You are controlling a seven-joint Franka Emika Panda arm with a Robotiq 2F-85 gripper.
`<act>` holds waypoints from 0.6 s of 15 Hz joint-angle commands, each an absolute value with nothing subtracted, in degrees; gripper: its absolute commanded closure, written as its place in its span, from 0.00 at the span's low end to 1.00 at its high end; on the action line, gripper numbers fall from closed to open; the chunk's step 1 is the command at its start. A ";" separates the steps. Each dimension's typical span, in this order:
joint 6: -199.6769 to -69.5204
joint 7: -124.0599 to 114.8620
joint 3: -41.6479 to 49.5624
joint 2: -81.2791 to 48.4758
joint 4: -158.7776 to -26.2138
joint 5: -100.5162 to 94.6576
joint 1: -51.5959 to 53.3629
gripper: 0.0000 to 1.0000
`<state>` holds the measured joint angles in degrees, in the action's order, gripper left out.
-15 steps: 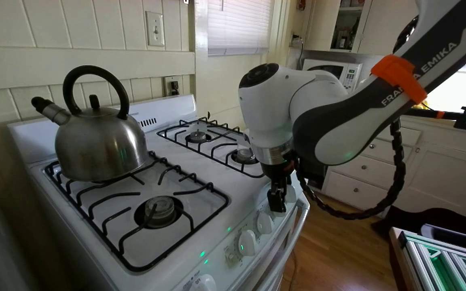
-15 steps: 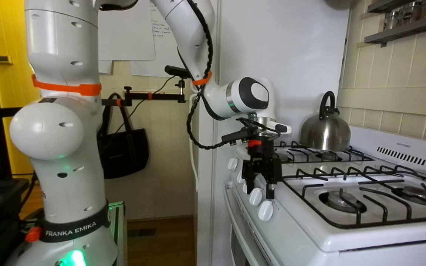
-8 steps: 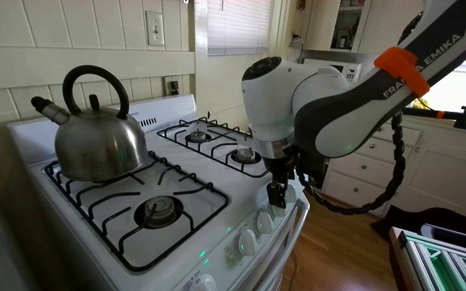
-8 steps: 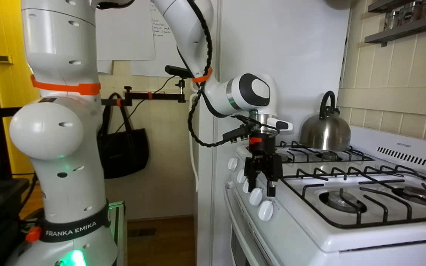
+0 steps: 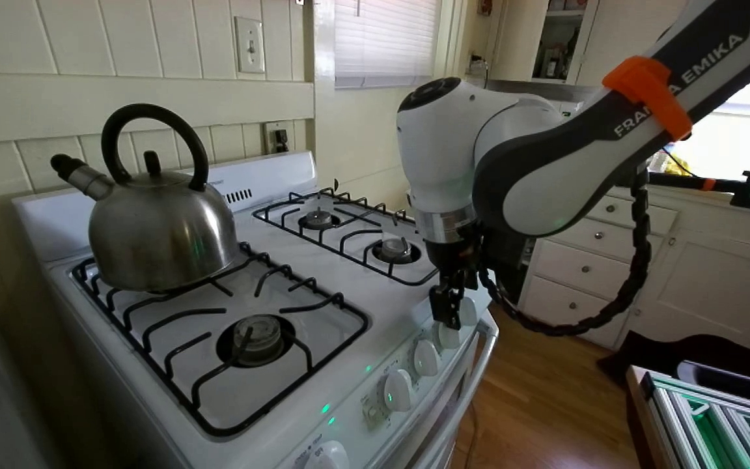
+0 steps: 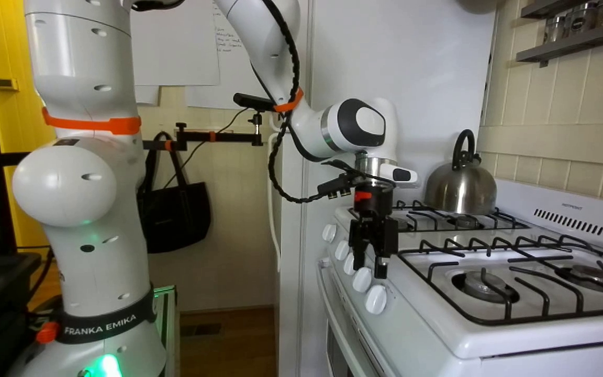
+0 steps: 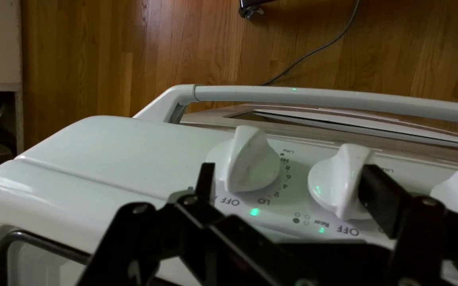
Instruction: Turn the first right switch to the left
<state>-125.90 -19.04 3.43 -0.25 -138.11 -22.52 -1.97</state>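
1) Wrist view: the first right switch point(image 7: 249, 161), a white end knob, sits beside the corner of the stove point(image 7: 121, 143); the gripper point(image 6: 369, 272) has its jaws standing wide apart and grips nothing;
2) Wrong target: a finger point(image 7: 384, 202) overlaps the neighbouring knob point(image 7: 336, 180) as seen here, contact not discernible; advancing without a sideways shift could snag or turn that knob instead;
3) Weak hold: the switch appears nearer one finger than the other; uncentred closing may shove it or slip off;
4) Stalled turn: should the switch need pressing inward, twisting alone may fail
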 commanded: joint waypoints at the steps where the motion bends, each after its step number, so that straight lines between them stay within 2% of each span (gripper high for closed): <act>1: -123.93 -18.54 5.37 1.46 -139.46 -22.58 -4.45 0.04; 9: -124.47 -18.99 6.86 2.30 -139.86 -18.93 -5.85 0.00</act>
<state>-125.91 -19.37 4.75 -0.11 -138.19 -17.83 -3.16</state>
